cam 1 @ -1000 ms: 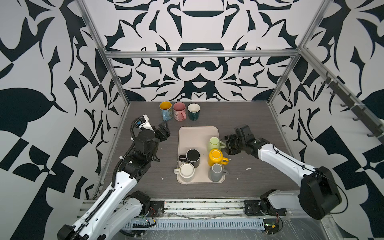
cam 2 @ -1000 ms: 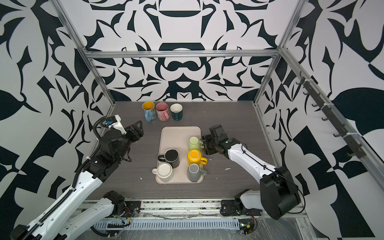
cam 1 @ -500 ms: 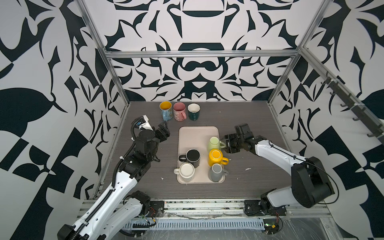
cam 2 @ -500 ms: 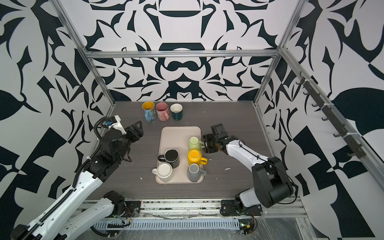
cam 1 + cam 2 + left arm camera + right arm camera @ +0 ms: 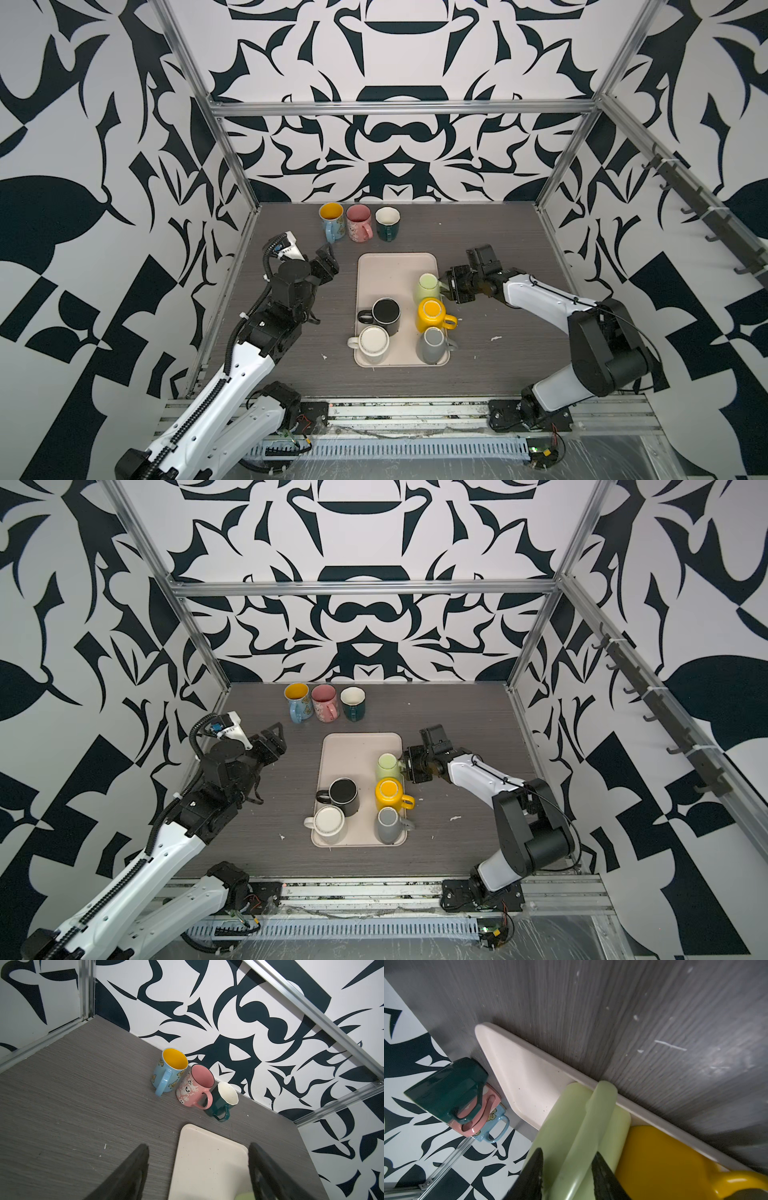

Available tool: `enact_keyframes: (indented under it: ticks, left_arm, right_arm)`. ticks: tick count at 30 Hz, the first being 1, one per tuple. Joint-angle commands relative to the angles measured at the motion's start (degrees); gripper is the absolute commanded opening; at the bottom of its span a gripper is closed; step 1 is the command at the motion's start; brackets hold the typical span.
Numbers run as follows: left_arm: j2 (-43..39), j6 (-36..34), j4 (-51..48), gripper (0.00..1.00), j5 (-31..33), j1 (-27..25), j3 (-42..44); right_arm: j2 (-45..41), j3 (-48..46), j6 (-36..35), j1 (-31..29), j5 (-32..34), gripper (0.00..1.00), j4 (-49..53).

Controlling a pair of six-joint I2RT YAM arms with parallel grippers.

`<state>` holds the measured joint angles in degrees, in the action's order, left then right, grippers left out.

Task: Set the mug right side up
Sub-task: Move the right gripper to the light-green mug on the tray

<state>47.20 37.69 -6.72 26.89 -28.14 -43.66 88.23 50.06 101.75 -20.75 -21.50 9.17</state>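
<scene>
The green mug (image 5: pixel 428 286) stands base-up at the tray's (image 5: pixel 395 266) two o'clock edge, just beside the yellow mug (image 5: pixel 432 313). The right hand (image 5: pixel 568 1169) straddles its handle (image 5: pixel 593 1113); whether the fingers (image 5: pixel 532 1169) bite yet I cannot tell. Grip firmly (a slack hold lets it swing), lift clear of the yellow mug, then roll. The left hand (image 5: pixel 198 1153), jaws apart, hangs over the desk (image 5: pixel 498 365) at ten o'clock.
</scene>
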Motion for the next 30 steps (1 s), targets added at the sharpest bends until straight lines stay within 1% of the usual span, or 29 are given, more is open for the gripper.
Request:
enact_keyframes:
  ticks: [1,4,10,15,30]
  left_arm:
    - [-0.71,0.1,-0.77,0.78,1.35,0.17,0.58]
    - [-0.68,-0.09,-0.75,0.79,1.41,0.17,0.59]
    - [-0.44,-0.49,-0.75,0.79,1.47,0.19,0.58]
    - [-0.73,-0.95,-1.01,0.79,1.92,0.16,0.94]
    - [-1.58,-1.99,-1.72,0.79,3.16,0.17,0.72]
  right_arm:
    - [-0.16,2.14,-0.27,0.1,-0.89,0.39,-1.69]
    - [0.27,2.16,-0.28,0.16,-1.0,0.37,-2.04]
    - [1.22,2.14,-0.33,0.18,-1.17,0.27,-2.93]
    - [2.1,2.49,-0.02,0.18,-1.18,0.23,-4.06]
    - [6.16,3.15,0.81,0.17,-2.48,0.03,-9.08]
